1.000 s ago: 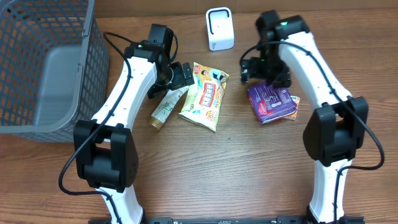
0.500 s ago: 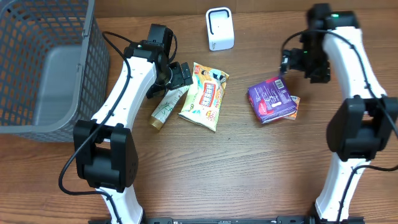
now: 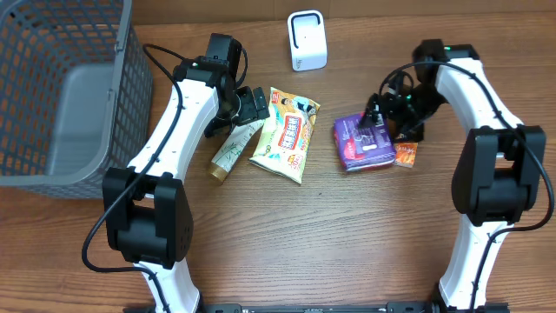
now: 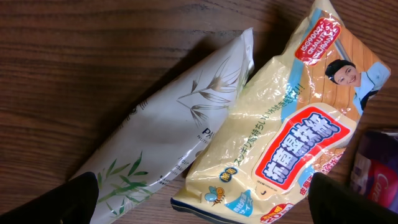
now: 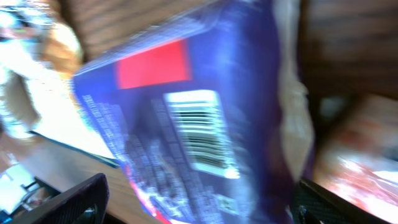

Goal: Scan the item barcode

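Note:
A purple packet (image 3: 358, 143) lies right of centre on the table, and its white barcode (image 5: 202, 130) faces the right wrist camera. My right gripper (image 3: 380, 120) is down over it, open, one finger (image 5: 68, 202) to each side of the packet (image 5: 205, 74); that view is blurred, so contact is unclear. The white scanner (image 3: 307, 41) stands at the back centre. My left gripper (image 3: 252, 104) hovers open over a white tube (image 4: 168, 124) and a yellow bag of wet wipes, holding nothing.
A grey mesh basket (image 3: 61, 87) fills the far left. The tube (image 3: 233, 148) and yellow bag (image 3: 287, 135) lie left of centre. A small orange packet (image 3: 406, 154) lies against the purple packet's right side.
My right arm swung out to the right, then came back down onto the purple packet, which has shifted left. The left arm has not moved.

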